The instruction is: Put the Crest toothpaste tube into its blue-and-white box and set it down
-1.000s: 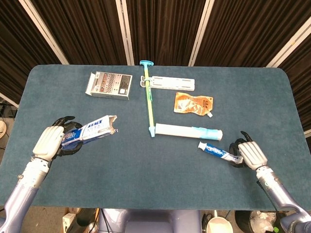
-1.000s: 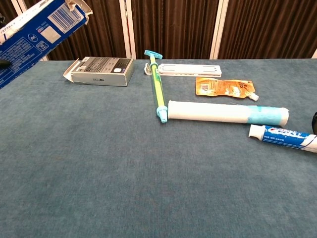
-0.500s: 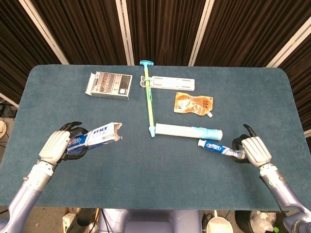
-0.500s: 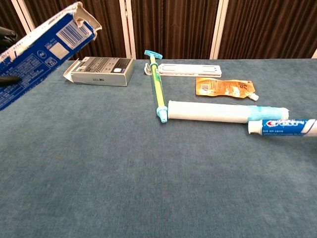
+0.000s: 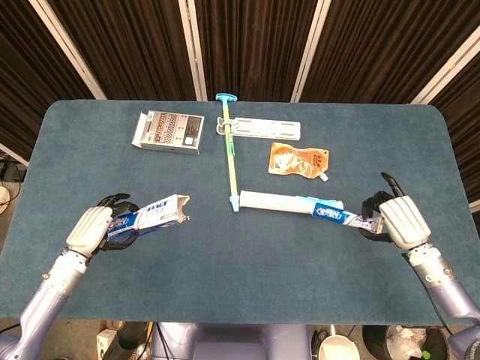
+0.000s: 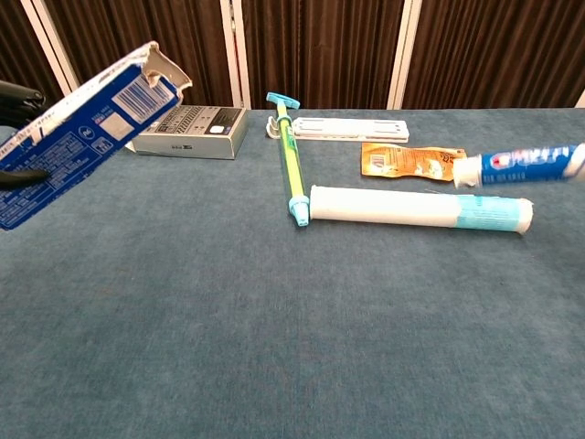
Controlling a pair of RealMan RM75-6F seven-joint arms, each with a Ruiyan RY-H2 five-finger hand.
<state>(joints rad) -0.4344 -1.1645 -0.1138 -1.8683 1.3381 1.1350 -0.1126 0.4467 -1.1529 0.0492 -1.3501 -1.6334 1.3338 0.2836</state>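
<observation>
My left hand (image 5: 91, 227) grips the blue-and-white Crest box (image 5: 150, 216) over the table's left side. The box (image 6: 80, 144) is lifted off the cloth with its open flap end pointing right, toward the middle. My right hand (image 5: 397, 220) holds the Crest toothpaste tube (image 5: 335, 215) by its tail at the right side. The tube (image 6: 519, 165) hangs above the table, cap end pointing left toward the box. A wide gap lies between the tube's cap and the box's open mouth. In the chest view only dark fingertips (image 6: 20, 92) of the left hand show.
A long white-and-teal tube (image 5: 289, 202) lies just under the held toothpaste. A green toy pump with a blue T-handle, a white flat package (image 5: 264, 129), an orange pouch (image 5: 298, 160) and a grey box (image 5: 168, 132) lie farther back on the teal table (image 5: 247, 270).
My right hand has lifted the toothpaste tube off the table and carried it up and back. My left hand has lowered the box a little.
</observation>
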